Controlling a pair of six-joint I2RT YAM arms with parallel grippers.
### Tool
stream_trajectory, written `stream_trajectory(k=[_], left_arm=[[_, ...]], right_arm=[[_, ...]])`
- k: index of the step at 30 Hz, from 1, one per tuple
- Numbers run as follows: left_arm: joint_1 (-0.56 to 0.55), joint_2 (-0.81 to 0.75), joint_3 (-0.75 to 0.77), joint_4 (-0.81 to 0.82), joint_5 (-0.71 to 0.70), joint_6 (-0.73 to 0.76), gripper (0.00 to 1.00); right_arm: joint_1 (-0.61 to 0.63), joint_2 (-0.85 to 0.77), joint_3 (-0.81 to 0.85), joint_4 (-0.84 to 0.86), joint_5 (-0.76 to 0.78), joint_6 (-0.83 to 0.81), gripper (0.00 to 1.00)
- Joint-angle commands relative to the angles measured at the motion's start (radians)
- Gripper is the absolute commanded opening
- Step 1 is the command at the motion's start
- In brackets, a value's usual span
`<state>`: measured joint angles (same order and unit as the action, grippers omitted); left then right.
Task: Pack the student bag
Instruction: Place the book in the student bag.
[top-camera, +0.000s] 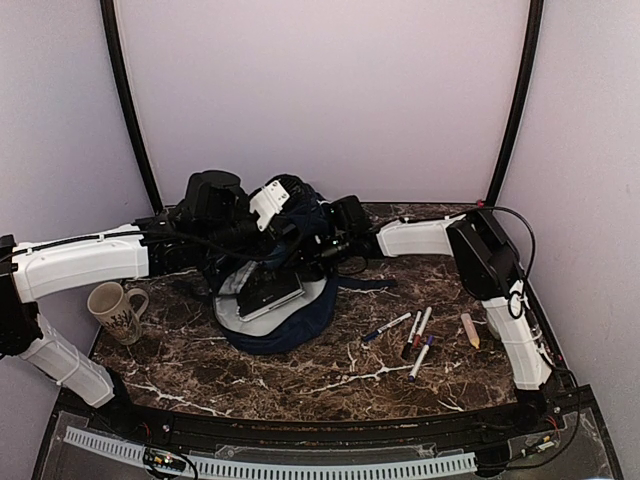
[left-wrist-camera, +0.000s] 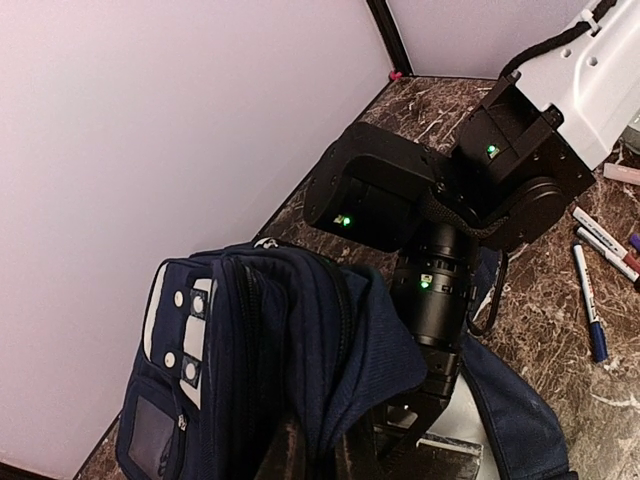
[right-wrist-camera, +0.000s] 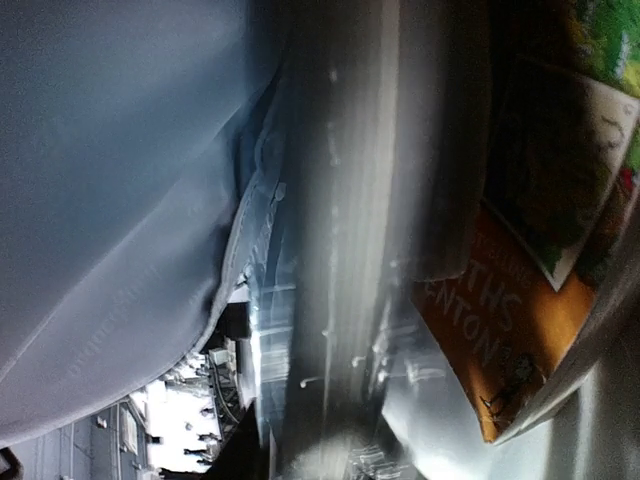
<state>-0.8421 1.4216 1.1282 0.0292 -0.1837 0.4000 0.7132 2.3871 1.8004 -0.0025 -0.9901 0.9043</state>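
Note:
The student bag (top-camera: 290, 325), navy blue, lies in the middle of the table with its mouth pulled up and open. My left gripper (left-wrist-camera: 325, 440) is shut on a fold of the student bag (left-wrist-camera: 250, 340) near the zip and holds it up. From the right, my right gripper (top-camera: 315, 252) reaches down into the opening over a flat grey slab (top-camera: 268, 292). In the right wrist view that grey slab (right-wrist-camera: 340, 250) is a close blur beside an orange-covered book (right-wrist-camera: 490, 320). The blur hides how the right jaws stand.
A patterned mug (top-camera: 118, 310) stands at the left, near the left arm. Several markers (top-camera: 412, 332) and a short pencil (top-camera: 470, 330) lie on the marble top right of the bag. Walls close in behind and on both sides.

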Motion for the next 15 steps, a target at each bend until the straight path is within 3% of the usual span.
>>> stream_trajectory(k=[1, 7, 15], left_arm=[[-0.008, -0.071, 0.022, 0.165, 0.059, -0.023, 0.00], [-0.008, -0.086, 0.004, 0.178, 0.043, -0.018, 0.00], [-0.008, -0.105, -0.001, 0.180, 0.033, -0.037, 0.00]], right_arm=[[-0.003, -0.062, 0.052, -0.084, 0.063, -0.212, 0.36], [0.040, -0.150, 0.017, -0.337, 0.292, -0.445, 0.51], [0.102, -0.254, -0.072, -0.520, 0.648, -0.670, 0.57]])
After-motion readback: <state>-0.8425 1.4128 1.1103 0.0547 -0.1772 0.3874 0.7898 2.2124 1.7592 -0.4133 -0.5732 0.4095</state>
